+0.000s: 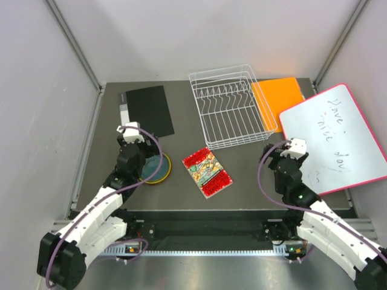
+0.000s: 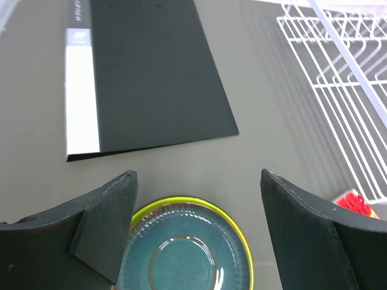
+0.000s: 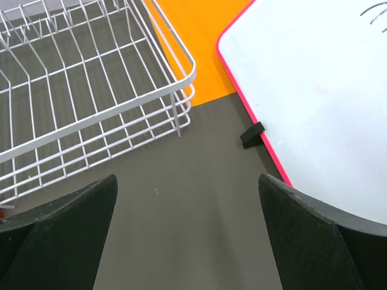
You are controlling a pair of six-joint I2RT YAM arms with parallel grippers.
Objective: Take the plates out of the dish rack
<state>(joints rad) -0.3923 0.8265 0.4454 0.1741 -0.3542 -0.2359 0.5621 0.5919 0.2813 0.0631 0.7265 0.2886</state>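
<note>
The left gripper (image 2: 198, 175) hangs open just above the stacked plates (image 2: 181, 254), teal on top, on the table (image 1: 242, 175) left of the packet (image 1: 207, 172). The right gripper (image 3: 187, 178), jaws wide and holding nothing, hovers between the rack (image 1: 230, 112) and the whiteboard (image 1: 338, 139).

Glossy plate (image 2: 181, 260), wire dish rack (image 1: 230, 112)

Left arm (image 1: 91, 214): white shells, black joints.
Right arm (image 1: 326, 220): same white and black, small green light (image 1: 300, 197).
Cables (image 1: 159, 148): purple, looping along each arm.
Wrist blocks (image 1: 129, 128): white.
Jaws: matte black wedges.
</note>
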